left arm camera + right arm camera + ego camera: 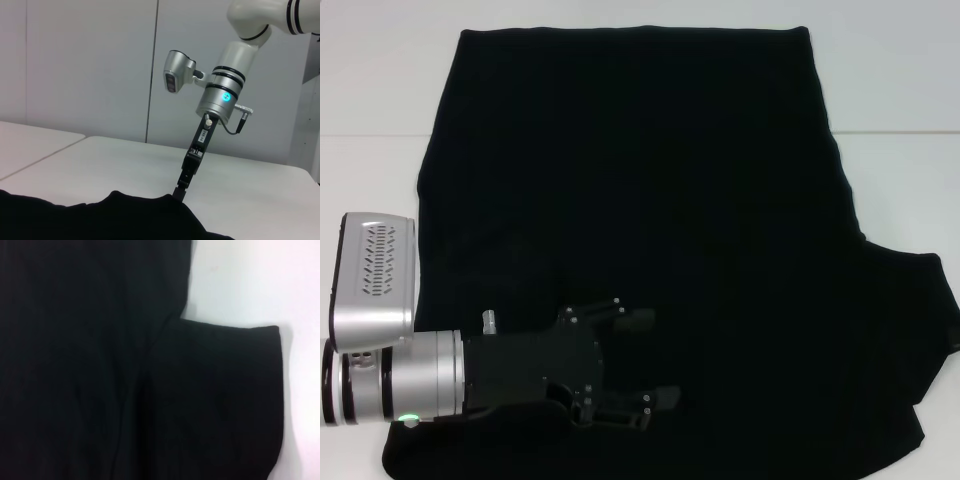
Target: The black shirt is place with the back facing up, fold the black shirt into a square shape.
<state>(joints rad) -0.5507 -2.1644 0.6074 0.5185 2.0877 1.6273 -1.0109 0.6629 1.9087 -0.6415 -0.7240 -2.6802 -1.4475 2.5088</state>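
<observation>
On the white table the black shirt lies flat; the left gripper hovers wide open over its near edge, likely readying a fold. From the left wrist, the right gripper touches the shirt's edge; its grip cannot be judged. The right wrist shows a sleeve.

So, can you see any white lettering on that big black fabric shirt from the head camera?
No, the big black fabric shirt shows only plain black cloth across the white table, with no print visible.
</observation>
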